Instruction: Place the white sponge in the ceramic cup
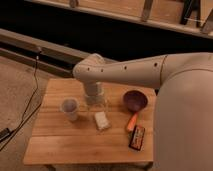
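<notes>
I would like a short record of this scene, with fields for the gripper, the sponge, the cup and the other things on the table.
gripper: open, holding nothing, well above the table just behind the sponge, between cup and bowl
white sponge: lying flat on the wooden table
ceramic cup: upright, at the left of the sponge in the view, apart from it
maroon bowl: at the right of the gripper
orange item: in front of the bowl
black-and-orange flat item: near the front right edge
task state: sponge not yet in the cup
</notes>
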You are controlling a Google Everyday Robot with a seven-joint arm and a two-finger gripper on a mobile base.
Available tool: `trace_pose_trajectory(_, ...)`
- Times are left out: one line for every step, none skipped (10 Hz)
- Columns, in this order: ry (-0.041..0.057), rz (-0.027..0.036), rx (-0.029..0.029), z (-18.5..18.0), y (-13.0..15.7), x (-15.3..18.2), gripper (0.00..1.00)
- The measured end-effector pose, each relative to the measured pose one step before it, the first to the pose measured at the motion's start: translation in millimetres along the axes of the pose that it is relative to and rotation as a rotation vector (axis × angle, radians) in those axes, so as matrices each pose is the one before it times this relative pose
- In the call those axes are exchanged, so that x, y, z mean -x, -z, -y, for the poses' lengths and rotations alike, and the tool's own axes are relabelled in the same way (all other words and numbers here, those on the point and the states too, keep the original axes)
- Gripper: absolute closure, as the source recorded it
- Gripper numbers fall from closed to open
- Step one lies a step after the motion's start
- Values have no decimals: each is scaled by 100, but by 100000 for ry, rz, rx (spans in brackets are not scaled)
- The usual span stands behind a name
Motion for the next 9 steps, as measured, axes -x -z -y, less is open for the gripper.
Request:
trace_pose_trajectory(3005, -1506, -947, 718, -590, -106, 35)
trace_pose_trajectory(2258, -1355, -780, 441, -581, -82, 35)
trace_pose_trajectory(1822, -1165, -1326, 525, -777, 88, 35)
trace_pose_trajectory(1065, -661, -1628, 699, -1125, 428, 35)
trace_pose_trajectory(127, 300, -1143, 453, -698, 449, 35)
trace_pose_trajectory(226, 622, -1151, 305, -544, 460, 35)
trace_pose_trajectory(-219, 1665, -2368, 264, -1120, 1023, 35)
trace_pose_trajectory(-238, 777, -242, -143, -580, 509, 35)
trace_pose_trajectory(-1094, 377, 732, -118, -856, 449, 35)
